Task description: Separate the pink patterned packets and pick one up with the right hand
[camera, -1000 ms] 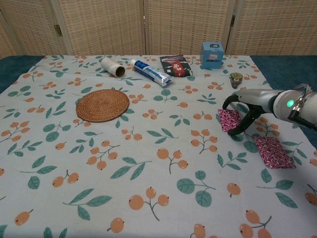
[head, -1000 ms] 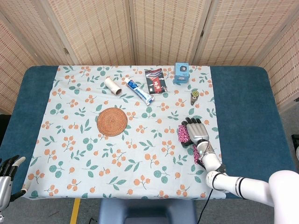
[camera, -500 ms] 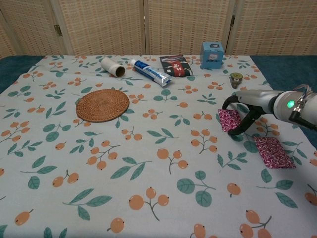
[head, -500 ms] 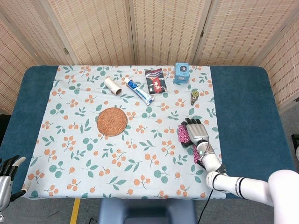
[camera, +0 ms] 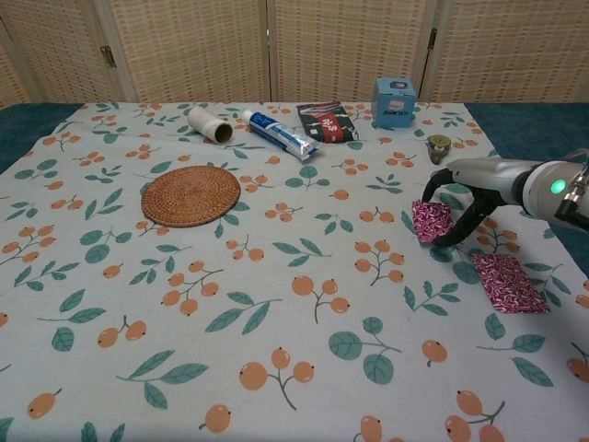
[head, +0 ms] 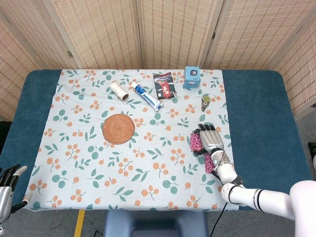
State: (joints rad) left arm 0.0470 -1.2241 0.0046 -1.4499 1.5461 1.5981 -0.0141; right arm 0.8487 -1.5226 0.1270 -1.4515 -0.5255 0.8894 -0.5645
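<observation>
Pink packet (camera: 431, 221) sits pinched in my right hand (camera: 457, 204), tilted above the worktop (camera: 276, 322); the second packet (camera: 507, 282) lies flat just beside that hand, apart from it.

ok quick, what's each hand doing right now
Left hand: open, holding nothing, at the table's near left corner.
Right hand: fingers pinching one pink patterned packet; the other packet lies apart.

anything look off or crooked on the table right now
Mostly no. One pink packet is tipped up off the cloth in the right hand, while the other pink packet lies flat nearby. The toothpaste tube and paper roll lie on their sides.
</observation>
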